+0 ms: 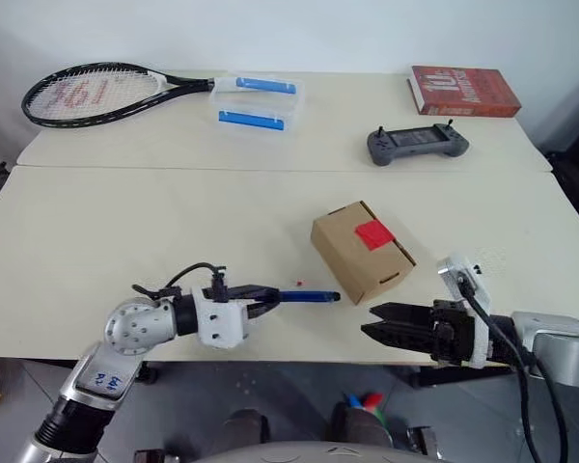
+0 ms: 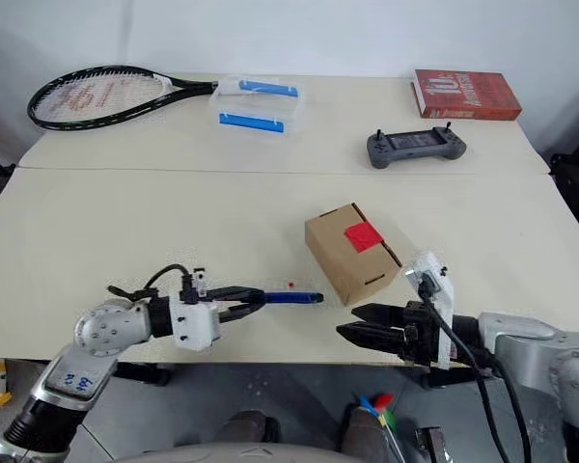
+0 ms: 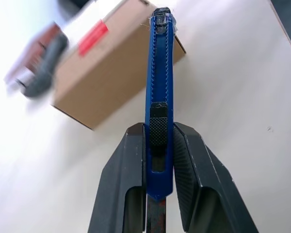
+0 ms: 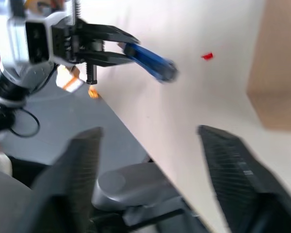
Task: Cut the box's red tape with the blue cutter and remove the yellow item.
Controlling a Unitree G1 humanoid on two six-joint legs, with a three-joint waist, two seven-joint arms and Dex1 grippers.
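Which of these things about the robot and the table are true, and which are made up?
1. The left claw is holding the blue cutter. True.
2. The right claw is squeezing the box. False: it is open, empty and short of the box.
3. The red tape is on top of the box. True.
4. The box is wide open. False: its flaps are closed.
5. A red book lies at the far right corner of the table. True.
6. The tennis racket rests on the box. False: it lies far away, at the far left of the table.
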